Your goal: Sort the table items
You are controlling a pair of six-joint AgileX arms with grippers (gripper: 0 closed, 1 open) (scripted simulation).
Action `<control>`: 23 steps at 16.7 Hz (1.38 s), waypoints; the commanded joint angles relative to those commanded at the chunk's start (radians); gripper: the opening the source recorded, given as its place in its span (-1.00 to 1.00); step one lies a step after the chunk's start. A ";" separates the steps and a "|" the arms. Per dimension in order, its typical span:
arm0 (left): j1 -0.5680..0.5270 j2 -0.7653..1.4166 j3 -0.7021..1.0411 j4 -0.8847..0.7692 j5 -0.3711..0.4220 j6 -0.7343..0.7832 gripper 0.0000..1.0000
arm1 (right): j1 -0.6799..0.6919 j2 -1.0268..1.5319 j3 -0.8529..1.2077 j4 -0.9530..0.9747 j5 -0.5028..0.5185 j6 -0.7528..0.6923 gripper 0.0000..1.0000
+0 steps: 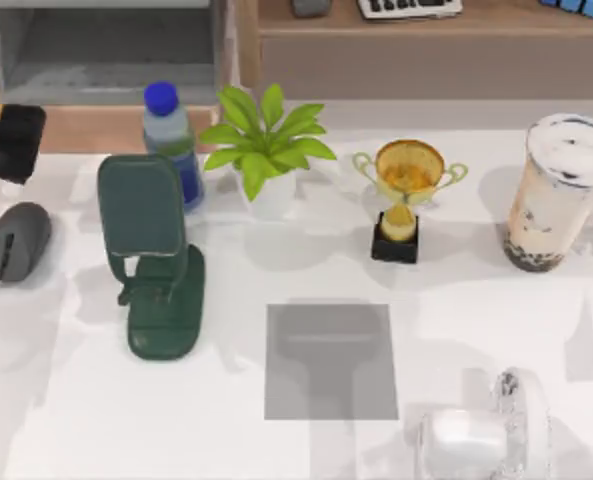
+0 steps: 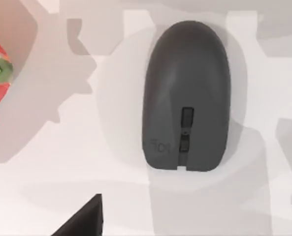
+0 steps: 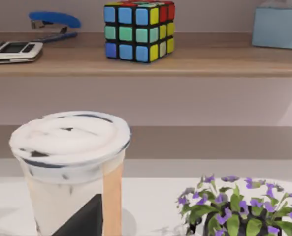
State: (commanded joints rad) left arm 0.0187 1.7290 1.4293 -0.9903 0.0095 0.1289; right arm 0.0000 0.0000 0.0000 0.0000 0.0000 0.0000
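Nothing looks sorted yet. Left gripper (image 1: 14, 140) hangs at the table's far left, just behind the mouse (image 1: 15, 241); whether its fingers are apart or together I cannot tell. The left wrist view looks straight down on the mouse (image 2: 187, 96), untouched on the tabletop. Over on the right, the milk-tea cup (image 1: 556, 195) stands upright near the edge, close before the right wrist camera (image 3: 72, 172). A green stand (image 1: 154, 255) waits left of centre, the trophy (image 1: 406, 195) mid-table. I'd say every item is still to go.
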 joint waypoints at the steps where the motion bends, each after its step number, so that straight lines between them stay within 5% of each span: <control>1: 0.001 0.084 0.068 -0.045 0.000 0.006 1.00 | 0.000 0.000 0.000 0.000 0.000 0.000 1.00; 7: 0.006 0.388 0.324 -0.210 -0.004 0.029 1.00 | 0.000 0.000 0.000 0.000 0.000 0.000 1.00; 14: 0.001 0.405 0.334 -0.214 -0.004 0.029 1.00 | 0.000 0.000 0.000 0.000 0.000 0.000 1.00; 23: 0.006 0.501 0.134 0.083 -0.003 0.033 1.00 | 0.000 0.000 0.000 0.000 0.000 0.000 1.00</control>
State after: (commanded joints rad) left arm 0.0251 2.2297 1.5634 -0.9071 0.0064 0.1614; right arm 0.0000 0.0000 0.0000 0.0000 0.0000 0.0000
